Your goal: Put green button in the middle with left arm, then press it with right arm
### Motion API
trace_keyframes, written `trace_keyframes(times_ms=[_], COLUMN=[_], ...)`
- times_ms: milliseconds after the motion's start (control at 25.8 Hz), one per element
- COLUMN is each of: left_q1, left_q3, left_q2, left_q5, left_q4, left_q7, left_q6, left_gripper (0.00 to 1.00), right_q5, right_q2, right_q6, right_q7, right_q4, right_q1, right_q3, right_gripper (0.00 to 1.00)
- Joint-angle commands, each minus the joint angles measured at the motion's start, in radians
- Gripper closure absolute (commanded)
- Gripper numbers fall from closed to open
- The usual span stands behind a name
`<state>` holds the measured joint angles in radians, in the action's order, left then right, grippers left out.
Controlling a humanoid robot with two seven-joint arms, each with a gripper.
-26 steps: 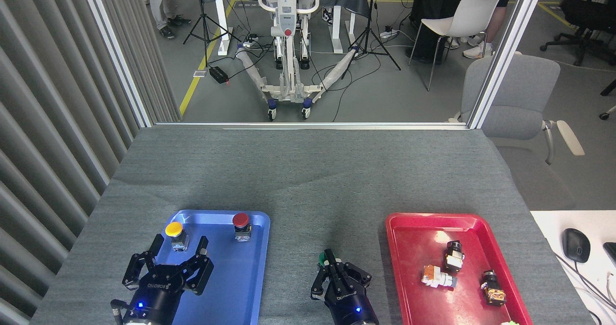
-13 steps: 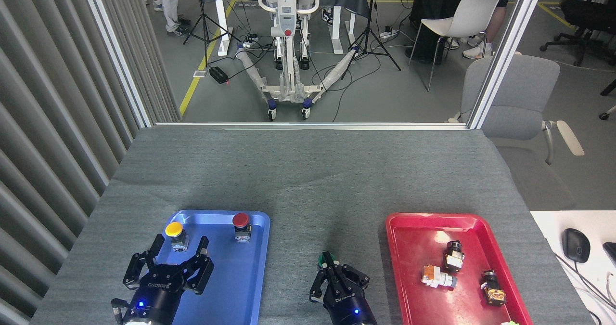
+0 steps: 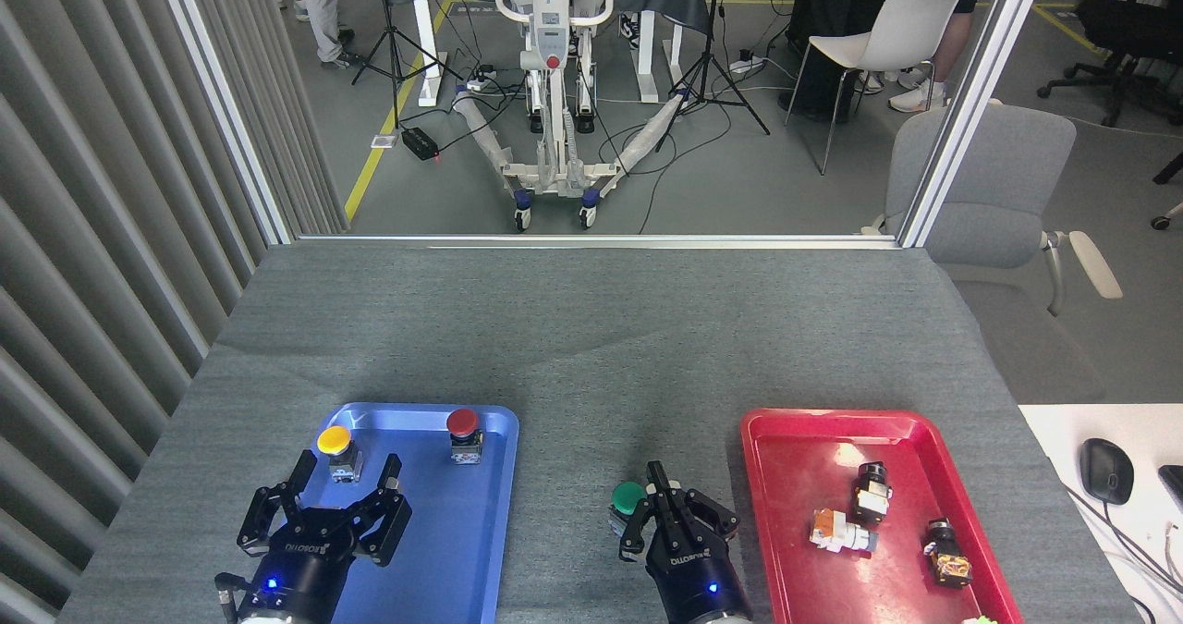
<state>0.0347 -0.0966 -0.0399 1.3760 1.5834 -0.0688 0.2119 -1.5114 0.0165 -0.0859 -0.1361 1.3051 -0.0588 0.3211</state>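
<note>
Blue tray (image 3: 481,550) at about seven o'clock carries the yellow-capped button (image 3: 336,449) and the red-capped button (image 3: 463,432), both upright along its far edge. The left gripper (image 3: 344,496) hovers over the tray's near-left part, its fingers spread wide and holding nothing. At six o'clock, on the bare grey cloth (image 3: 591,347) between the two trays, the green button (image 3: 628,504) stands upright with its cap uncovered — so the placing step looks done. The right gripper (image 3: 667,502) sits just beside it, at the button's three o'clock, fingers drawn close together and gripping nothing; I cannot tell whether a fingertip touches the base. Whether the press has happened cannot be read from this view — that is the step to confirm. At five o'clock, the red tray (image 3: 795,425) holds a few small parts lying on their sides.
</note>
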Motion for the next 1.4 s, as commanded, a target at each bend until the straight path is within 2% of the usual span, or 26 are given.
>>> trace_keyframes(times_ms=[0, 39, 116, 155, 194, 233, 427, 543, 1358], left_q1=[0.002, 0.002, 0.001, 0.001, 0.001, 0.001, 0.002, 0.002, -0.002], left_q3=[0.000, 0.000, 0.000, 0.000, 0.000, 0.000, 0.000, 0.000, 0.000], left_q2=[0.000, 0.000, 0.000, 0.000, 0.000, 0.000, 0.000, 0.000, 0.000], left_q5=[0.000, 0.000, 0.000, 0.000, 0.000, 0.000, 0.000, 0.000, 0.000], left_q4=[0.000, 0.000, 0.001, 0.000, 0.000, 0.001, 0.001, 0.000, -0.003], left_q7=[0.000, 0.000, 0.000, 0.000, 0.000, 0.000, 0.000, 0.000, 0.001], left_q6=[0.000, 0.000, 0.000, 0.000, 0.000, 0.000, 0.000, 0.000, 0.000], left_gripper=[0.00, 0.00, 0.00, 0.00, 0.00, 0.00, 0.00, 0.00, 0.00], right_q5=[0.000, 0.002, 0.003, 0.005, 0.005, 0.007, 0.040, 0.051, 0.051], right_q2=[0.036, 0.048, 0.068, 0.076, 0.083, 0.092, 0.151, 0.168, 0.166], right_q6=[0.003, 0.009, 0.011, 0.011, 0.011, 0.011, 0.041, 0.060, 0.060], right_q7=[-0.003, -0.005, -0.020, -0.033, -0.049, -0.063, -0.077, -0.077, -0.069], right_q4=[0.060, 0.086, 0.134, 0.152, 0.172, 0.189, 0.227, 0.253, 0.289], right_q1=[0.042, 0.063, 0.109, 0.128, 0.148, 0.166, 0.218, 0.238, 0.251], right_q3=[-0.030, -0.057, -0.112, -0.131, -0.154, -0.174, -0.273, -0.323, -0.332], right_gripper=[0.83, 0.73, 0.35, 0.21, 0.10, 0.04, 0.01, 0.00, 0.00])
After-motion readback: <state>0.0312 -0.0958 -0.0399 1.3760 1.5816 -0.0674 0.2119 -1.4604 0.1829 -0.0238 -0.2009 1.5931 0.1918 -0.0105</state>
